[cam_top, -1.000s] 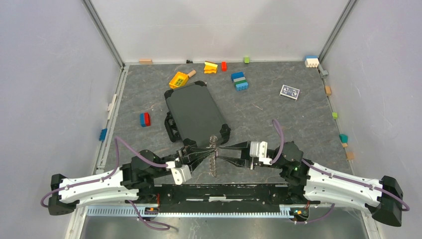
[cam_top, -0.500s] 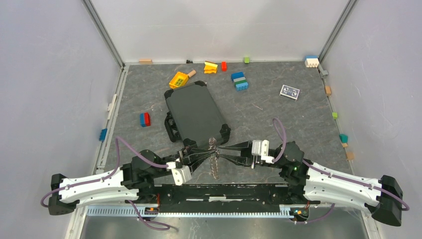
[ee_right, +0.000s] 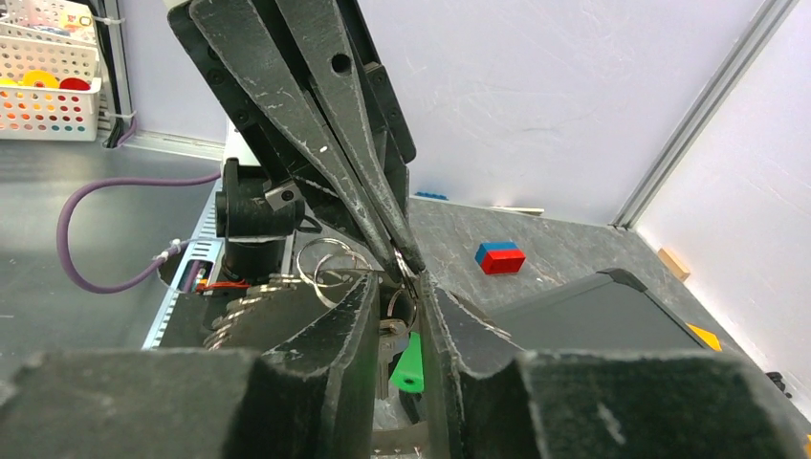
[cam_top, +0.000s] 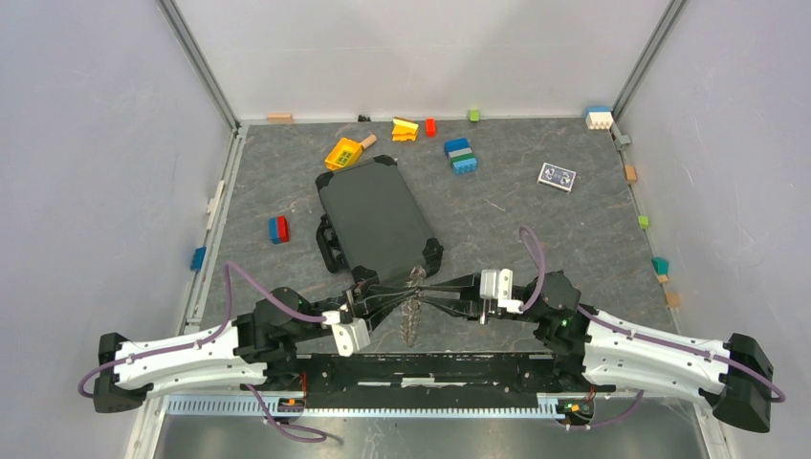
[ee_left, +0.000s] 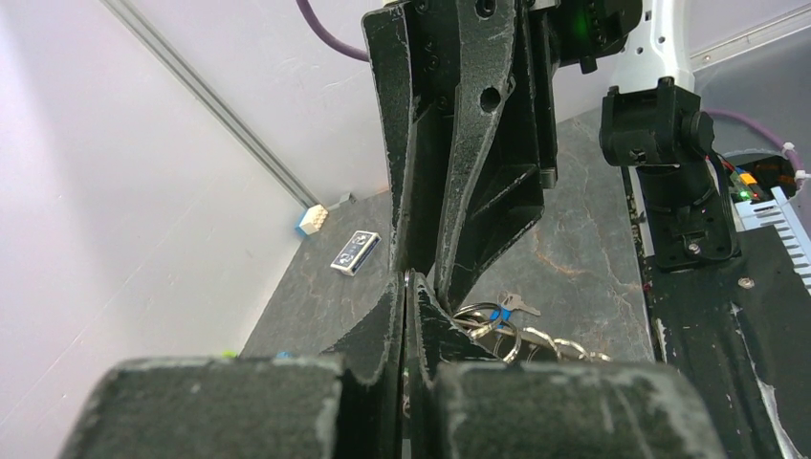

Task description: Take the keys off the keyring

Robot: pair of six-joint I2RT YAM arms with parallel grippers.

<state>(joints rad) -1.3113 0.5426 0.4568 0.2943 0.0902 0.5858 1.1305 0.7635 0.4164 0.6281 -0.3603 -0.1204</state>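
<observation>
The keyring with its keys (cam_top: pixel 411 314) hangs near the table's front edge, between my two grippers. My left gripper (cam_top: pixel 408 285) is shut on the thin metal ring (ee_left: pixel 405 283). Loose rings and a blue-headed key (ee_left: pixel 494 316) hang to its right. My right gripper (cam_top: pixel 422 286) meets it from the right, its jaws a narrow gap apart (ee_right: pixel 397 279). A grey key (ee_right: pixel 387 337) and the green tag (ee_right: pixel 409 361) hang between its fingers. Whether the fingers touch them does not show. The black-headed key is hidden.
A black case (cam_top: pixel 375 215) lies just behind the grippers. A red-blue brick (cam_top: pixel 278 229) lies to its left. Yellow pieces (cam_top: pixel 342 153), blue-green bricks (cam_top: pixel 461 156) and a small flat box lie farther back. The black base bar (cam_top: pixel 421 368) runs along the front.
My right gripper has hardly moved, and its fingertips still cross the left gripper's at the ring. The left gripper and the hanging keys have hardly moved.
</observation>
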